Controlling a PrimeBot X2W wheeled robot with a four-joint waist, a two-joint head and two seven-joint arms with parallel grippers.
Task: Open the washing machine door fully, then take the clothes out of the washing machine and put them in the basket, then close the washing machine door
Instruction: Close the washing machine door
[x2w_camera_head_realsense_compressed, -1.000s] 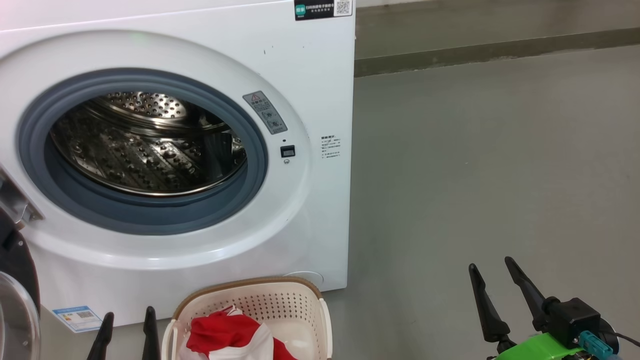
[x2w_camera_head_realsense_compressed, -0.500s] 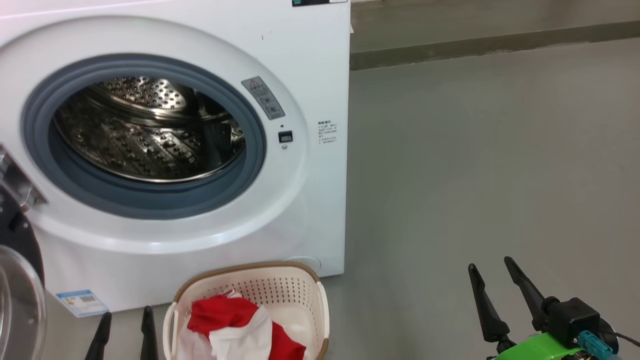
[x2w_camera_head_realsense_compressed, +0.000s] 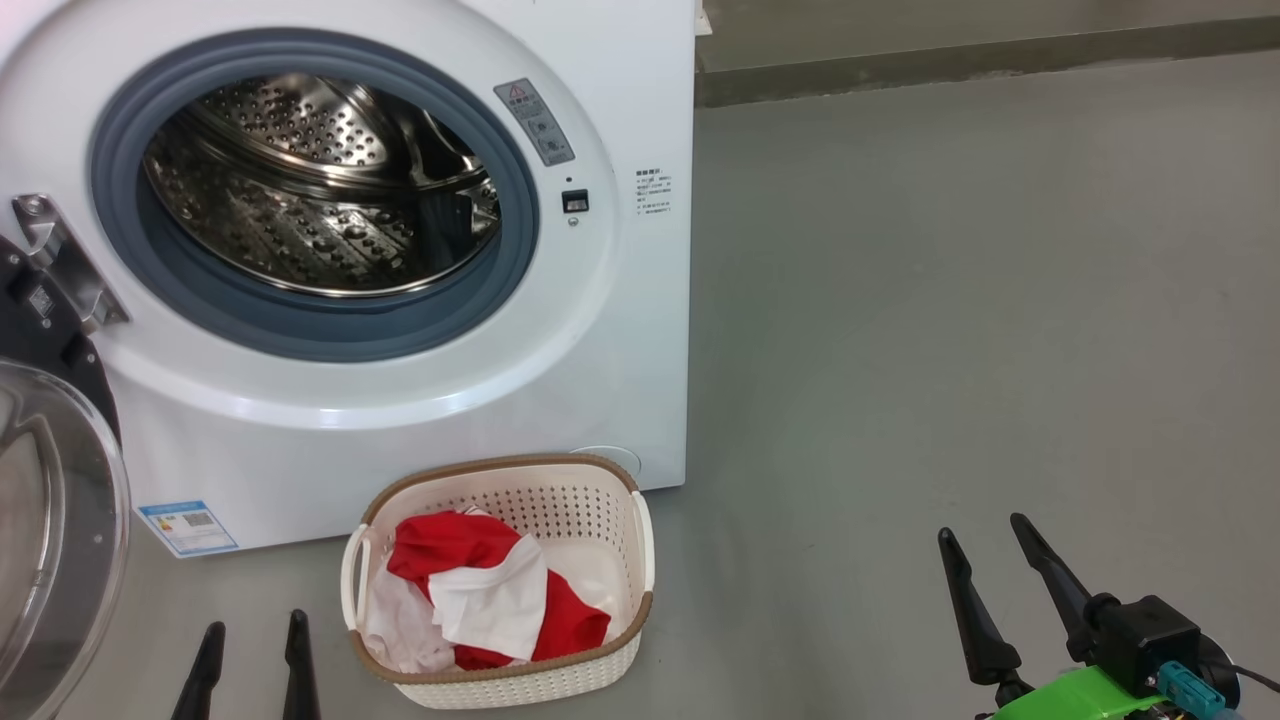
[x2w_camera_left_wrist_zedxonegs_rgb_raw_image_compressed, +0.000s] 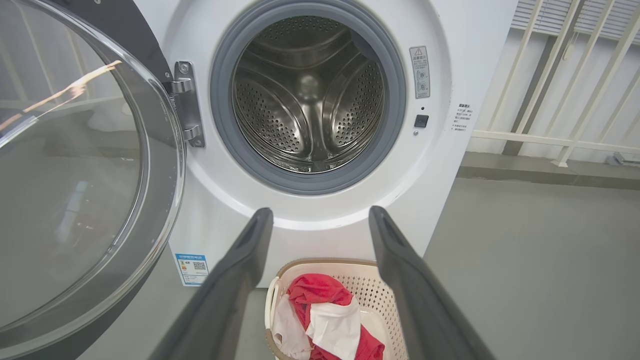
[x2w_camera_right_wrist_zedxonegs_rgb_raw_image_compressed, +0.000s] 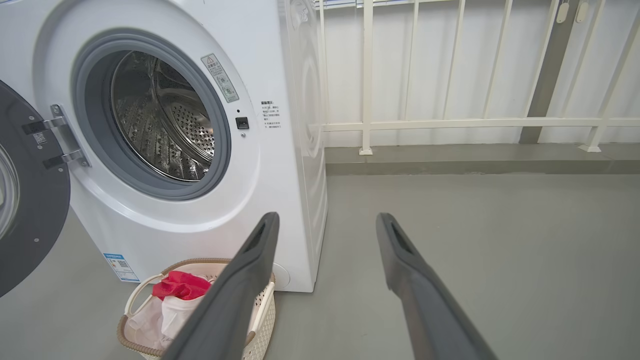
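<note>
The left gripper (x2w_camera_head_realsense_compressed: 255, 640) sits at seven o'clock in the head view, its two dark fingers spread wide and holding nothing. The right gripper (x2w_camera_head_realsense_compressed: 982, 530), at five o'clock, stands equally wide apart and empty over the grey floor (x2w_camera_head_realsense_compressed: 950, 300). Just beside the left gripper, toward its three o'clock, the cream perforated basket (x2w_camera_head_realsense_compressed: 520, 690) rests on the floor, close in front of the white washing machine (x2w_camera_head_realsense_compressed: 620, 330). The red-and-white clothes (x2w_camera_head_realsense_compressed: 480, 590) lie heaped inside the basket. At eleven o'clock the perforated steel drum (x2w_camera_head_realsense_compressed: 300, 200) shines within its grey rubber ring (x2w_camera_head_realsense_compressed: 280, 335). The washing machine door (x2w_camera_head_realsense_compressed: 50, 520) hangs swung open at nine o'clock, hinged on the machine's left side.
</note>
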